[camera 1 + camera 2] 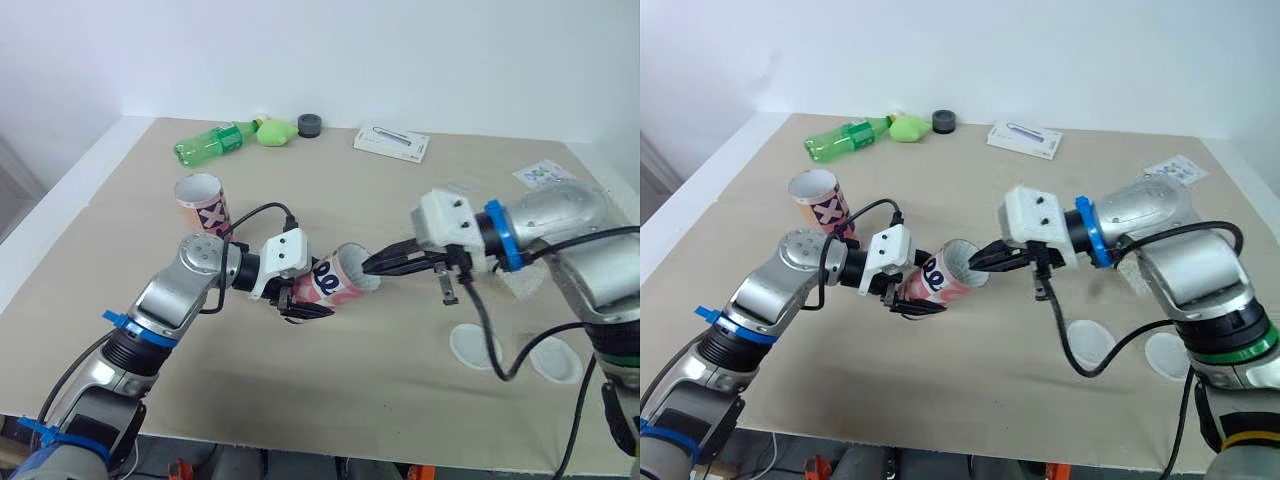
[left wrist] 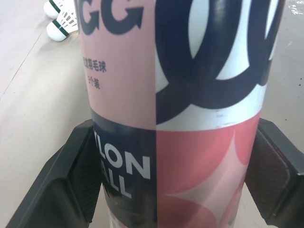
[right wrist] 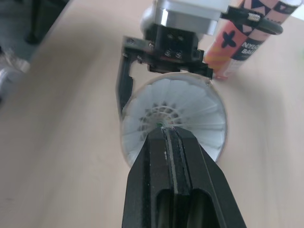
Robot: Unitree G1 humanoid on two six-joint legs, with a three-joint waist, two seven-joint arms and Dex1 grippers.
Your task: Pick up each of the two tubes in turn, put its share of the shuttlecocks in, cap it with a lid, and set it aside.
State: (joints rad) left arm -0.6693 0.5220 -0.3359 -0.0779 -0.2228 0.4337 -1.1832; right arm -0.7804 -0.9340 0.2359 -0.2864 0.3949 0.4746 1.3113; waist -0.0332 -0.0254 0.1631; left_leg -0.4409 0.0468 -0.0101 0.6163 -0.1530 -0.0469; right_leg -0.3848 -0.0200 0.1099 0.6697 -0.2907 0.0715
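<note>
Wide flat counter (image 1: 330, 390) with a tan matte cover, faint creases on its left side. A white border strip (image 1: 70, 190) runs along the left edge. Plain white wall (image 1: 420, 50) directly behind. Lighting even and diffuse, shadows soft.

table (image 1: 300, 390) | on it: upright tube (image 1: 203, 205); green bottle (image 1: 210, 143); white box (image 1: 391, 143); two lids (image 1: 477, 346)

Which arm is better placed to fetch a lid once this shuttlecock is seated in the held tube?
Right, probably. The left gripper is clamped on the tube and must hold it. The right gripper is at the tube's mouth, and both lids lie on the table on that arm's side.
</note>
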